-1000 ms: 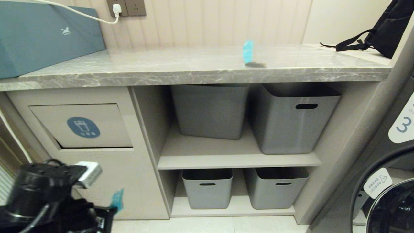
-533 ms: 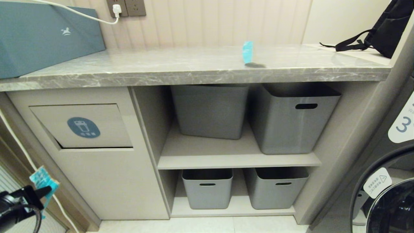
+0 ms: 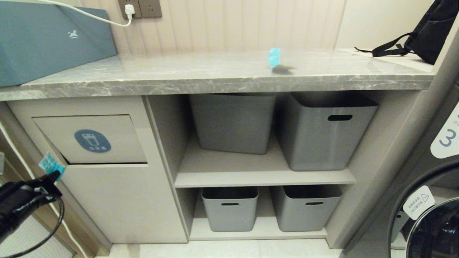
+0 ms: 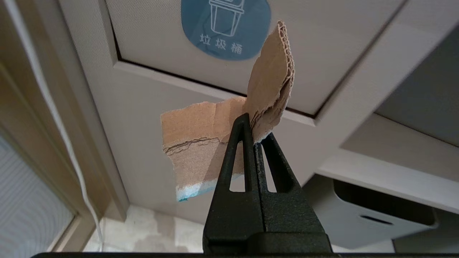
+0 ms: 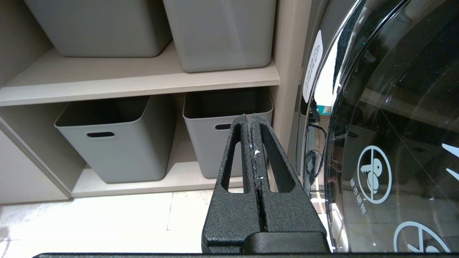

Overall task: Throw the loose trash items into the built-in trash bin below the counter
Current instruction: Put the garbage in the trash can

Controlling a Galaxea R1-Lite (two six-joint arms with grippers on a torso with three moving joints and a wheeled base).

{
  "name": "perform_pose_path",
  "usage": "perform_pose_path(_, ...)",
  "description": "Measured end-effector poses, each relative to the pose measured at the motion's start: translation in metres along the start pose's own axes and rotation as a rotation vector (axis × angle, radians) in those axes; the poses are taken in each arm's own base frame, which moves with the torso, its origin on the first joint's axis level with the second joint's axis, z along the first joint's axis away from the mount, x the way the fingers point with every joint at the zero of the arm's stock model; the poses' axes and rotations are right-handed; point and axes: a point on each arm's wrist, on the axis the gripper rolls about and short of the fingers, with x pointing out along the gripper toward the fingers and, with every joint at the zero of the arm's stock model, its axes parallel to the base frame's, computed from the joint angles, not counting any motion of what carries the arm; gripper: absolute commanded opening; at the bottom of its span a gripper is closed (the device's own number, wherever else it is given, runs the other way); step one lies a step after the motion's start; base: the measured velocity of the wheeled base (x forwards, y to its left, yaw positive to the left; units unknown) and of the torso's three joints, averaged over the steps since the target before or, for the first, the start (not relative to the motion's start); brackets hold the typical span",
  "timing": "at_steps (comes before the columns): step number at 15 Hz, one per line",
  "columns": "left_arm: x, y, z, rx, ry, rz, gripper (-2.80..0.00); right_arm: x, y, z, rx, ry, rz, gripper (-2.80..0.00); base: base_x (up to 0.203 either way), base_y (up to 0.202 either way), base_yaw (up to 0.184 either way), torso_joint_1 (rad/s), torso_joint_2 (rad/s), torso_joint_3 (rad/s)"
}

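Note:
My left gripper (image 3: 53, 176) (image 4: 255, 130) is shut on a torn cardboard scrap (image 3: 51, 165) (image 4: 200, 139), brown on the side facing the wrist camera, cyan on the other. It hangs low at the left, just below and left of the built-in trash bin flap (image 3: 111, 143) (image 4: 322, 43) with its blue oval badge (image 3: 92, 141) (image 4: 226, 28). The flap looks closed. A second cyan scrap (image 3: 274, 57) stands on the marble counter (image 3: 179, 75). My right gripper (image 5: 251, 122) is shut and empty, parked low near the lower tubs.
Grey tubs (image 3: 322, 132) fill the open shelves right of the bin. A long teal box (image 3: 46, 39) sits on the counter's left, a black bag (image 3: 430, 32) at the far right. A washer door (image 3: 434, 222) is at the right. A white cable (image 3: 21, 161) hangs left of the cabinet.
My left arm swung out to the left, then rose, carrying the scrap from low in front of the cabinet up to the flap's lower left corner. The right arm has not moved.

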Motion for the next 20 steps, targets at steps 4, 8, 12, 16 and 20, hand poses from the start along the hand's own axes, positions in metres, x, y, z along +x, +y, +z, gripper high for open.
perform_pose_path(4, 0.046, 0.004, -0.005, 0.005, -0.003, -0.020, -2.80, 0.000, 0.000, 0.000, 0.000, 0.000, 0.000, -2.80, 0.000, 0.000, 0.000, 0.000, 0.00, 0.000)
perform_pose_path(8, 0.091, 0.007, -0.008, 0.014, -0.014, -0.041, -2.80, 0.000, 0.000, 0.000, 0.000, 0.000, 0.000, -2.80, 0.000, 0.000, 0.000, 0.000, 0.00, 0.000)
perform_pose_path(12, 0.126, 0.003, -0.012, 0.025, -0.038, -0.073, -2.80, 0.000, 0.000, 0.000, 0.000, 0.000, 0.000, -2.80, 0.000, 0.000, 0.000, 0.000, 0.00, 0.000)
perform_pose_path(16, 0.153, 0.000, -0.025, 0.032, -0.029, -0.090, -2.80, 0.000, 0.000, 0.000, 0.000, 0.000, 0.000, -2.80, 0.000, 0.000, 0.000, 0.000, 0.00, 0.000)
perform_pose_path(20, 0.178, -0.003, -0.028, 0.051, -0.061, -0.107, -2.80, 0.000, 0.000, 0.000, 0.000, 0.000, 0.000, -2.80, 0.000, 0.000, 0.000, 0.000, 0.00, 0.000)
